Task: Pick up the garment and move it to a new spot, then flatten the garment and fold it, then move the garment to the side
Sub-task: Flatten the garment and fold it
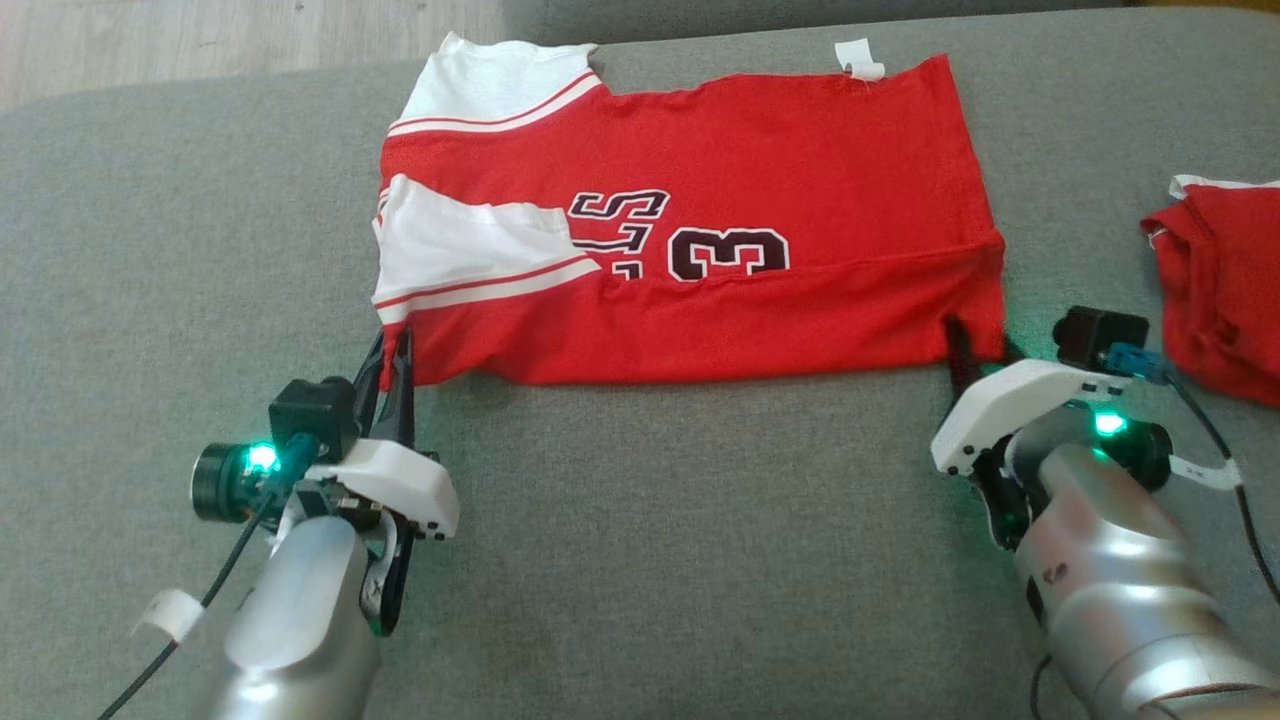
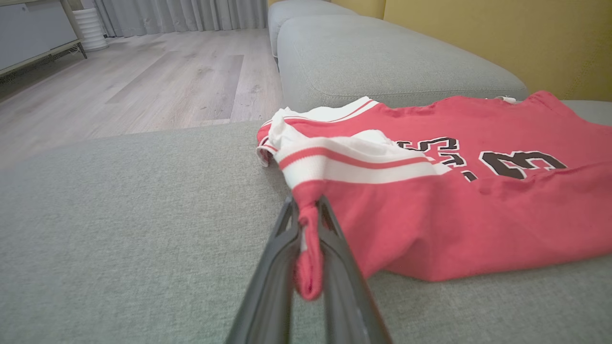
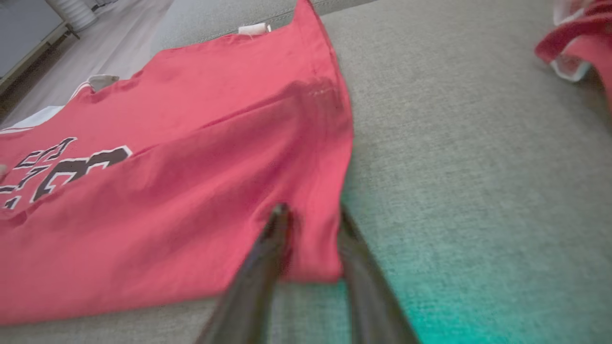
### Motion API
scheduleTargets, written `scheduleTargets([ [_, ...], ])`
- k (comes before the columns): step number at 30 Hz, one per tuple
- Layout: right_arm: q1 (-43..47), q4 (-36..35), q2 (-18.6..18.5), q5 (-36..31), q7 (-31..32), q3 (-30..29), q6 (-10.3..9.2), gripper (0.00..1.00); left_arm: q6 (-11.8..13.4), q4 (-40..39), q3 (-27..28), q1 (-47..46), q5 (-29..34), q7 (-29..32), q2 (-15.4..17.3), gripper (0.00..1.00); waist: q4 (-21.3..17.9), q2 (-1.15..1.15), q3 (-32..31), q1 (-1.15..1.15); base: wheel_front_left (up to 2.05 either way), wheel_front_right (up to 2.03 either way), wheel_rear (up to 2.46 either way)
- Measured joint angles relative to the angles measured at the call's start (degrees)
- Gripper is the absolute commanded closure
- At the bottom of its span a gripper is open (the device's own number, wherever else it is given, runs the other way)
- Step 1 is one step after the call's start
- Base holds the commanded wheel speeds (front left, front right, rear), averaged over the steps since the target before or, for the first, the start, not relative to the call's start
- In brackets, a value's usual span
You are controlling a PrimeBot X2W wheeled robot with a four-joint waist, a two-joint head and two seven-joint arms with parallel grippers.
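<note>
The garment is a red jersey with white sleeves and black numerals, lying folded lengthwise on the grey sofa cushion. My left gripper is shut on its near-left corner; in the left wrist view a bunch of red cloth is pinched between the fingers of the left gripper, with the garment spread to the right. My right gripper is at the near-right corner. In the right wrist view the right gripper has its fingers still apart, straddling the corner of the garment.
A second red piece of clothing lies crumpled at the cushion's right edge, close to my right arm, and also shows in the right wrist view. Wooden floor lies beyond the cushion's far left. A yellow wall stands behind.
</note>
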Motion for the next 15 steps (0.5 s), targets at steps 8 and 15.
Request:
scheduleTargets([
  [8, -0.2, 1.8, 0.1, -1.0, -1.1, 1.2, 0.01, 1.0, 0.0, 0.5, -0.2, 0.0, -0.4, 0.0, 0.3, 1.0, -0.3, 0.0, -1.4, 0.0, 0.0, 0.0, 0.0],
  [15, 0.1, 2.5, 0.1, -7.7, -2.7, -1.5, 0.0, 1.0, 0.2, 1.2, -0.2, 3.1, -1.5, 0.0, 0.8, 1.0, -0.9, 0.0, -4.4, 0.0, 0.0, 0.0, 0.0],
])
